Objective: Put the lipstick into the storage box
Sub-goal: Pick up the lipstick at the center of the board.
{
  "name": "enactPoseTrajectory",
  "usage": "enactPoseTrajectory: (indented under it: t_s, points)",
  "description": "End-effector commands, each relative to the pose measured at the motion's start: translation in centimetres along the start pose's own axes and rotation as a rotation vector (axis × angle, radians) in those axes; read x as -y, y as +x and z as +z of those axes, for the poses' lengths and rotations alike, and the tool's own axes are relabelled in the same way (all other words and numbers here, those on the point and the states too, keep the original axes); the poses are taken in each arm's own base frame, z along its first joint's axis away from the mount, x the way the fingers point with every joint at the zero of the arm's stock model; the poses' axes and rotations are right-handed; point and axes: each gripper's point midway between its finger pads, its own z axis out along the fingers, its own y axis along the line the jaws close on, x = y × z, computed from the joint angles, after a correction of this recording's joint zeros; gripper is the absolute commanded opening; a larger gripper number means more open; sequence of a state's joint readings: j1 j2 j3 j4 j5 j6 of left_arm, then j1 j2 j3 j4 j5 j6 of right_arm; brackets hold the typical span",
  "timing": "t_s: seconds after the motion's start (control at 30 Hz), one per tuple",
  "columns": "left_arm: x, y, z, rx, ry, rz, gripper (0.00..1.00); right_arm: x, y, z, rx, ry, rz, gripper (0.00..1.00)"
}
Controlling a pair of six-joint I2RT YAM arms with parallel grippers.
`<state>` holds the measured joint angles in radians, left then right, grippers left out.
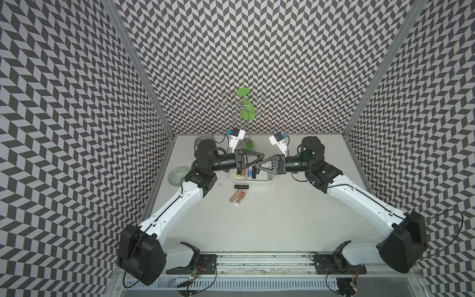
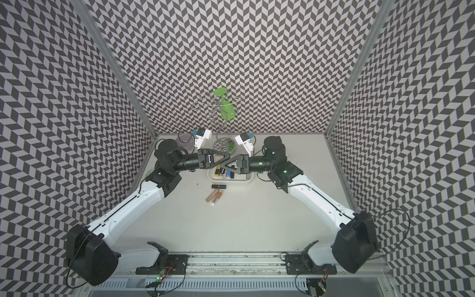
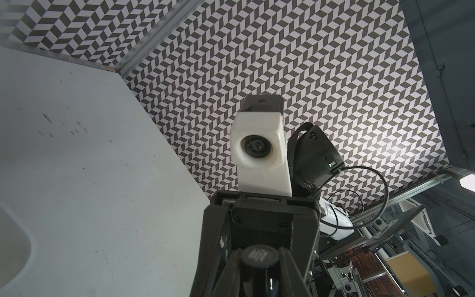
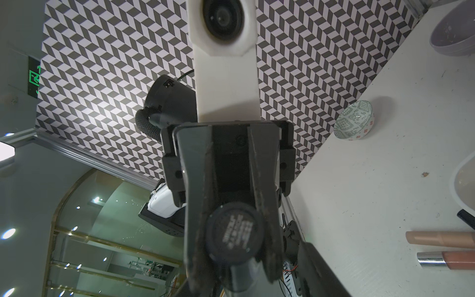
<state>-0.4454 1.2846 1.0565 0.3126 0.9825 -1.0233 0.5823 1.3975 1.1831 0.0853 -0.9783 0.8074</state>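
1. As my left tool [image 1: 264,155] clamped the dark lipstick [image 4: 235,237], it hung above the storage box [image 1: 271,180], mid-frame in both top views.
2. The right tool [image 1: 255,168] flanked the same lipstick; whether it gripped, I couldn't tell.
3. I judged its long axis lay in line with both tools.

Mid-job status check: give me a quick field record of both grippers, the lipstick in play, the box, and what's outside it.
left gripper: shut on the held lipstick, a black tube
right gripper: fingers beside the same tube; grip unclear
position: grippers tip to tip, raised over the storage box
box contents: several boxed lipsticks
outside box: loose black lipstick, tan tube, pink tube
held lipstick in box: not yet
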Motion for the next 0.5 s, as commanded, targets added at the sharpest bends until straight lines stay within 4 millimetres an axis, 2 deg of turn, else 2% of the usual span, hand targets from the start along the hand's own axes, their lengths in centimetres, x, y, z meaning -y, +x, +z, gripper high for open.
enactPoseTrajectory:
  t_s: [0.0, 0.2, 0.33, 0.43, 0.47]
  points:
    - [0.69, 0.12, 0.09, -0.005, 0.012, 0.032, 0.21, -1.87, -1.58, 0.38, 0.035, -0.044, -0.067, 0.46]
    - [0.23, -0.03, 0.09, -0.004, -0.011, 0.032, 0.28, -2.03, -1.62, 0.76, 0.030, -0.056, -0.065, 0.29]
    - [0.07, -0.14, 0.14, -0.004, -0.022, 0.033, 0.39, -1.91, -1.51, 0.79, 0.029, -0.053, -0.066, 0.21]
    - [-0.09, -0.23, 0.17, -0.003, -0.028, 0.030, 0.54, -1.85, -1.46, 0.72, 0.030, -0.046, -0.068, 0.20]
    - [-0.06, -0.26, 0.20, -0.003, -0.029, 0.032, 0.64, -1.84, -1.38, 0.72, 0.028, -0.044, -0.069, 0.20]
